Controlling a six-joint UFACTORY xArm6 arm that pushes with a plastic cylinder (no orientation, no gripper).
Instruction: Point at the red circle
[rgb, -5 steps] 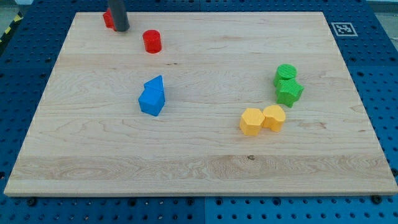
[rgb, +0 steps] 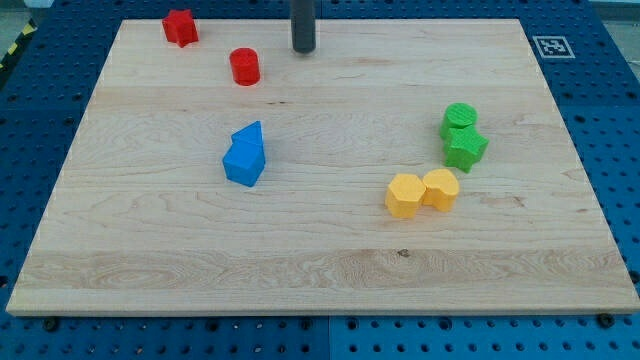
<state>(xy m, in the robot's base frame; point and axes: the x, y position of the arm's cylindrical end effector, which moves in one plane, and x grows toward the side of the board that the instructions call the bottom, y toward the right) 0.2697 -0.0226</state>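
The red circle (rgb: 245, 66) is a short red cylinder near the top left of the wooden board (rgb: 320, 270). My tip (rgb: 304, 49) is the lower end of a dark rod at the view's top centre. It stands to the right of the red circle and slightly above it, with a clear gap between them. A second red block (rgb: 181, 27), star-like in shape, sits at the top left corner, left of the circle.
Two blue blocks (rgb: 245, 156) touch each other left of centre. A green circle (rgb: 460, 117) and a green star-like block (rgb: 465, 147) touch at the right. Two yellow blocks (rgb: 422, 192) sit side by side below them. A printed marker (rgb: 551, 46) is at the top right corner.
The rod has moved to the right, from in front of the red star-like block at the top left to a spot right of the red circle. The blocks have not moved.
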